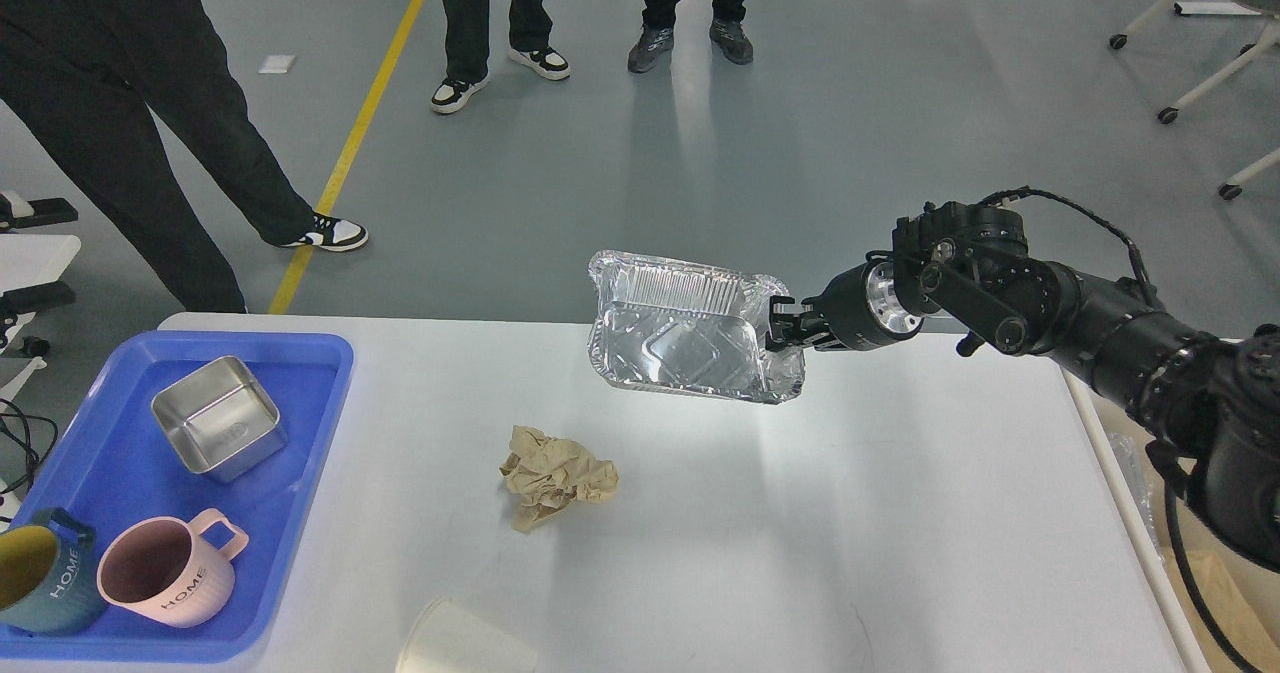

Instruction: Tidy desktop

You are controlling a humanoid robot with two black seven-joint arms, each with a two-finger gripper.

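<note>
The right gripper [787, 331] comes in from the 3 o'clock edge of the head view and pinches the right rim of an aluminium foil tray [690, 328], its fingers closed on the crinkled edge. The foil tray hangs clear of the surface, tilted so its open side faces the camera, and casts a soft shadow below. The left gripper does not appear anywhere.

Under the tray lies the desktop [850, 513], a wide matte white-grey top that fills the lower half of the view from 9 o'clock across to 4 o'clock. At 7 o'clock from the foil tray, well apart from it, a crumpled ball of brown paper [555, 475] rests on the bare surface. Further down at 6 o'clock, a white paper cup [462, 641] lies on its side, cut by the bottom edge.

At the 8 o'clock corner sits a blue plastic tray [95, 453]. It holds a square stainless steel container [218, 429], a pink mug [168, 573] marked HOME, and a dark teal mug [38, 575] with a yellow interior beside it.

At 12 o'clock, beyond the desktop, people's legs stand on the grey floor.
</note>
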